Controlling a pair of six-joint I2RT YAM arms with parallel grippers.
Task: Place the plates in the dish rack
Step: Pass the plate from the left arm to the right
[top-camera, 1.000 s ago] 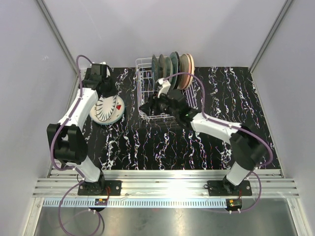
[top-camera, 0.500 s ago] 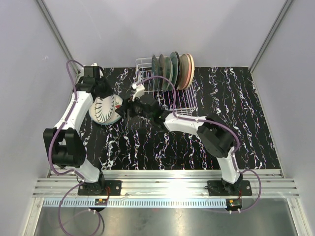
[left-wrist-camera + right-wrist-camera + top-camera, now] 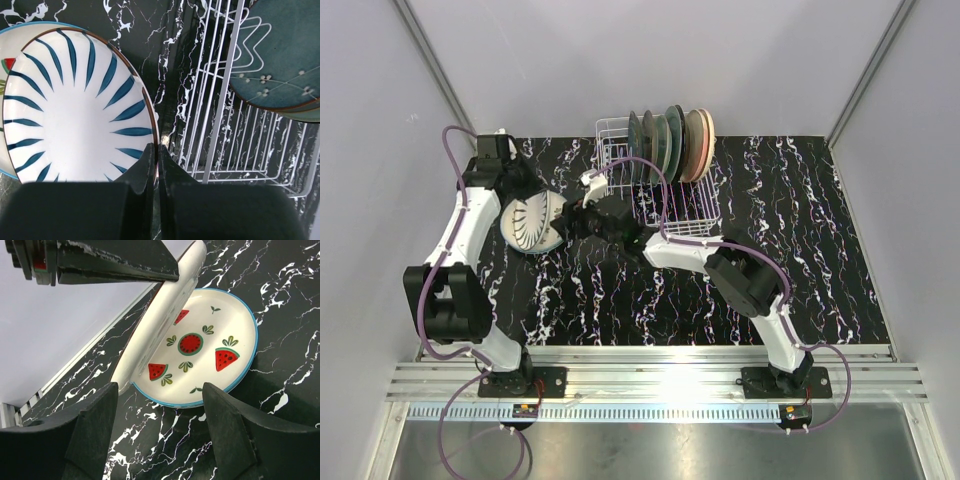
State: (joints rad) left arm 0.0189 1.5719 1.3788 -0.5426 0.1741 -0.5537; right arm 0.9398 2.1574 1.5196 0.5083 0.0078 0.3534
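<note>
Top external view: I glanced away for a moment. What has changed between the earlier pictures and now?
The right gripper swung left from over the dish rack and, jaws open, now faces the watermelon plate. The left gripper, shut on the striped plate's rim, tipped it steeper off the watermelon plate. Rack, racked plates and watermelon plate stayed put.

Glossy glazed ceramic: the blue-striped plate [image 3: 75, 125] at the tips of the matt black plastic left fingers [image 3: 147, 167], and the watermelon plate [image 3: 210, 355] ahead of the right fingers [image 3: 85, 440]. Right of the left fingers, the dish rack [image 3: 220, 100] is smooth white-coated wire. The table [image 3: 280, 290] is smooth, black, marble-patterned.
</note>
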